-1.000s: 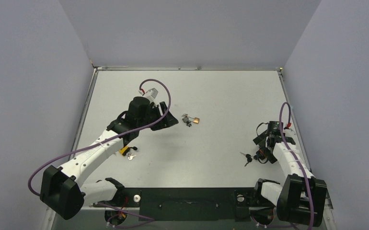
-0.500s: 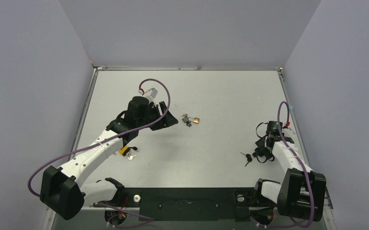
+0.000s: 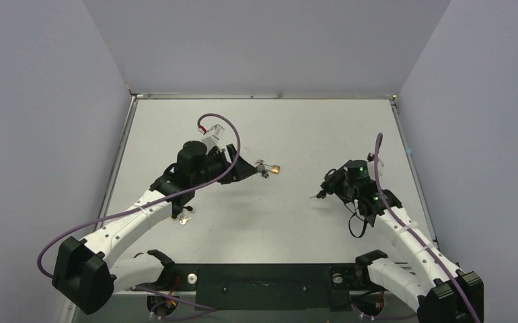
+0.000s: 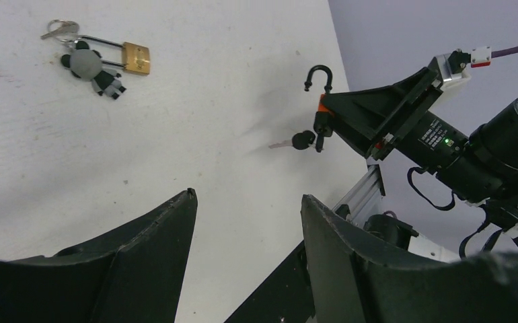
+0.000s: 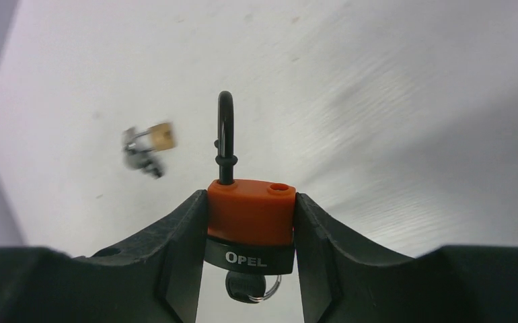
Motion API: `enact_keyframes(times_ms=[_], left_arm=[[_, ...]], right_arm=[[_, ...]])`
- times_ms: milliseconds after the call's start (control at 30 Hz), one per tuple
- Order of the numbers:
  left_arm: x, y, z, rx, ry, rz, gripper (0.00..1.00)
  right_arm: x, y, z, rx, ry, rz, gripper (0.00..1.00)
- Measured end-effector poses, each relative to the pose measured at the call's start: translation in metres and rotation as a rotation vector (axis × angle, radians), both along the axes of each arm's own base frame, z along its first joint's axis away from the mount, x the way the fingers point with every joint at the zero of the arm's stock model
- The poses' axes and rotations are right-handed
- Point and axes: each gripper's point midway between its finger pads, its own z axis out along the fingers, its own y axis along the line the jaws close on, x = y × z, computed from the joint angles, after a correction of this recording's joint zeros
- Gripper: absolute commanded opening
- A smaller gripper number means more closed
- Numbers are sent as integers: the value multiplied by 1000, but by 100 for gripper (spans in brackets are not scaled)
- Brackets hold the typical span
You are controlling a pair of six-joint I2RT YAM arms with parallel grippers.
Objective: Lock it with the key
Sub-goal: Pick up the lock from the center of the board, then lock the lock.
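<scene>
One bench, pale grey, walled on three sides.

Two arms:
- left arm stretched toward mid-bench
- right arm over the right half

Left jaws spread wide, gripping nothing, tips well above the bench.

Right jaws clamped on the body of the orange padlock, held clear of the bench, shackle open.

Three padlocks in all. Brass one lying flat mid-bench, one small grey figure hooked on its shackle.

One key bunch, black heads, hanging at the orange padlock's underside. Number of keys not clear.

One silver key on the bench beside the left arm, a yellow padlock half hidden under the arm.
</scene>
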Motion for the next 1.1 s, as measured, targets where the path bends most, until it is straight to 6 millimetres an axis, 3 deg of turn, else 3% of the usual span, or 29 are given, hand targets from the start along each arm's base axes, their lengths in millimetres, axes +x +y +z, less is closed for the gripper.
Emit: enact_keyframes(times_ms=[200,400,533,667,1100], left_arm=[[-11,-30,18,-61,-102,-21,56],[-23,-55,32,-97,-205,-11,56],[-26,-59,29,-91,-247,16,56],[-27,-59,24,-71,-273,50,56],[-18,-58,44,-79,-395,111,56]], right_arm=[[1,82,41,229,-144,59,0],[4,138,81,394,-209,90,0],[13,152,112,492,-280,66,0],[19,159,127,548,-317,46,0],[22,185,136,643,-322,47,0]])
